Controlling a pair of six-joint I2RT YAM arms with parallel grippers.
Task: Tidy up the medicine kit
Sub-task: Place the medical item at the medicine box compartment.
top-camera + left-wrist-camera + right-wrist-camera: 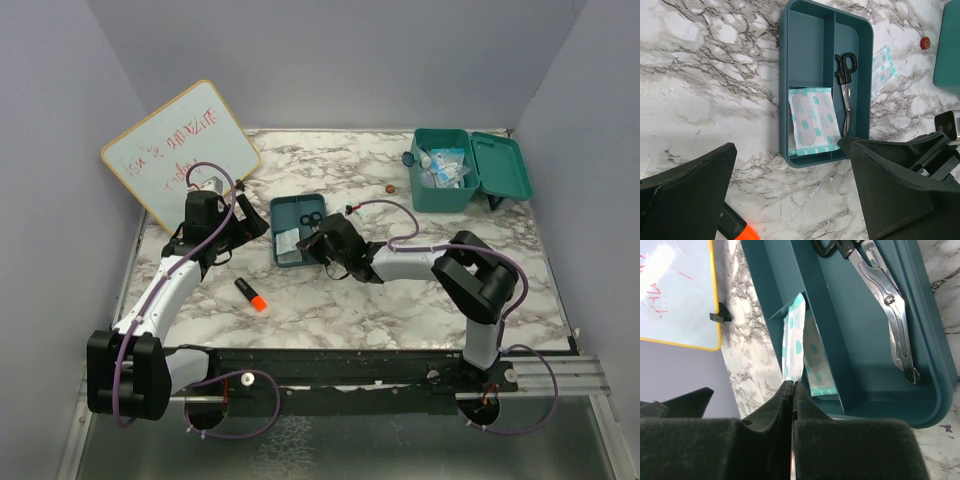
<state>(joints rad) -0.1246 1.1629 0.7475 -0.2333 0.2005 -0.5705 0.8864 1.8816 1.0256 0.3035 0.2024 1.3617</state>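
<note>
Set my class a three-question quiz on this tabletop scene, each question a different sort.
1. True or false: the scissors lie in the narrow compartment of the divided tray.
2. The lid of the medicine kit is: A open, B shut, C missing.
3. Fill in: the right tool is shut on a ___.
Key: 1 true; 2 A; 3 bandage packet.

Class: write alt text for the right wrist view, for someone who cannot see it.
The right gripper, shut, pinches a teal-patterned packet in a teal divided tray. Scissors lie in the neighbouring compartment; a whiteboard stands at left.
</note>
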